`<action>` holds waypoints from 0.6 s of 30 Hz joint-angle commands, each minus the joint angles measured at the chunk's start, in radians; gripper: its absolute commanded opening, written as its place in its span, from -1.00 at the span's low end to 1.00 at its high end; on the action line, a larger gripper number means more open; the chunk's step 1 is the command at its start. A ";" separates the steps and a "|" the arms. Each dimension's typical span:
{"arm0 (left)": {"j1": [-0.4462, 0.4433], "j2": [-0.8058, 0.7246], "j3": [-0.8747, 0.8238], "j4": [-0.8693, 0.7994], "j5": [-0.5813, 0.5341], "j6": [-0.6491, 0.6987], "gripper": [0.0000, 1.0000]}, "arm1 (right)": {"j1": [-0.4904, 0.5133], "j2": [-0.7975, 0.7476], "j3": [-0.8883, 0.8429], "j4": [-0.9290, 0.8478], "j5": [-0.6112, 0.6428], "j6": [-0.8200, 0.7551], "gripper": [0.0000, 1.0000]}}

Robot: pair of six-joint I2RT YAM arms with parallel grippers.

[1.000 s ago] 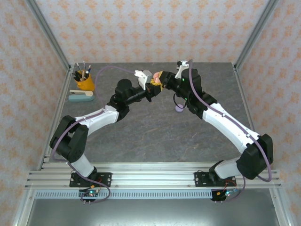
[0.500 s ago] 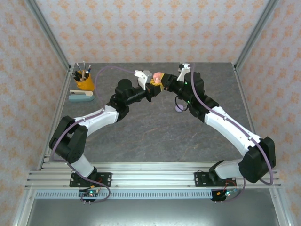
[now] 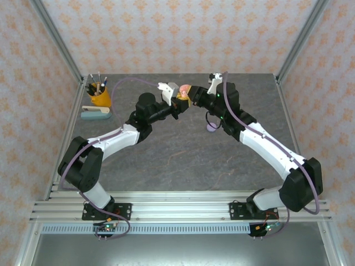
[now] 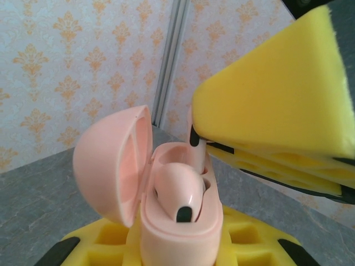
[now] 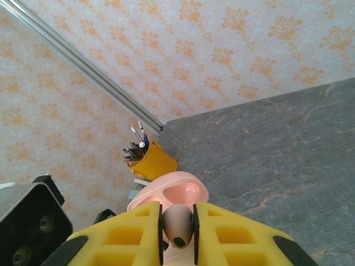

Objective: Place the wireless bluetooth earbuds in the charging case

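My left gripper [image 3: 178, 101] is held above the back of the table, shut on a pale pink charging case [image 4: 178, 235] with its lid [image 4: 111, 160] swung open to the left. One pink earbud [image 4: 178, 191] sits in the near slot. My right gripper [image 5: 177, 235] meets it from the right, shut on a second pink earbud [image 5: 177, 221]. That earbud's stem [image 4: 198, 151] reaches down into the far slot. In the left wrist view the right gripper's yellow finger [image 4: 272, 105] hangs over the case. In the top view, case and earbuds [image 3: 184, 91] show between the two grippers.
A purple round case [image 3: 211, 127] lies on the grey table under the right arm. A yellow pen cup [image 3: 100, 95] and a pale stapler [image 3: 95, 113] stand at the back left. Patterned walls close in the back and sides.
The right gripper has edged slightly down. The left arm and the case have stayed still.
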 commanded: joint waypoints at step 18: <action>-0.003 -0.040 0.010 0.037 -0.008 0.017 -1.00 | -0.070 -0.025 0.107 -0.107 -0.029 0.034 0.25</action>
